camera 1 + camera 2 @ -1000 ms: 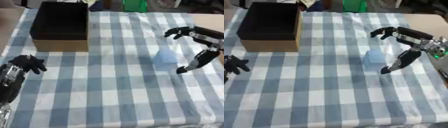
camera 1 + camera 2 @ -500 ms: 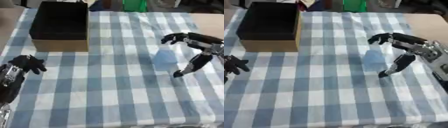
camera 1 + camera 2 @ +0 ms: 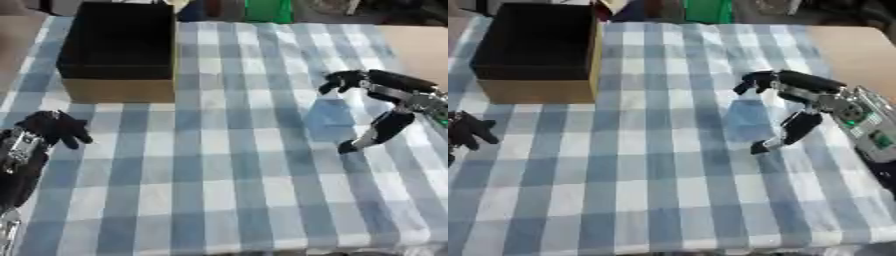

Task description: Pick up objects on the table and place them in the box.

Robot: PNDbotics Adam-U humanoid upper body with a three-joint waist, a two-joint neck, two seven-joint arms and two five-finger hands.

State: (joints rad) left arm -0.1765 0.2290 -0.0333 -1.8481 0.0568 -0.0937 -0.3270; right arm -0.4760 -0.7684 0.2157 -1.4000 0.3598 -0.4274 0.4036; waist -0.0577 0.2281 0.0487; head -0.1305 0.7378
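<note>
One pale blue block-like object (image 3: 331, 114) sitting on desk (image 3: 219, 190), probably light, slippery; right hand (image 3: 798, 107) hanging spread around it; best gripping sides. Left hand (image 3: 48, 131) resting relaxed.

Blue-and-white checked cloth tablecloth (image 3: 219, 175), matt, soft, slightly creased. Open brown cardboard box (image 3: 118, 90), matt paper sides, black matt lining. Pale blue block-like object (image 3: 750, 120), smooth. Black right hand (image 3: 798, 100), matt plastic with silver metal parts.
</note>
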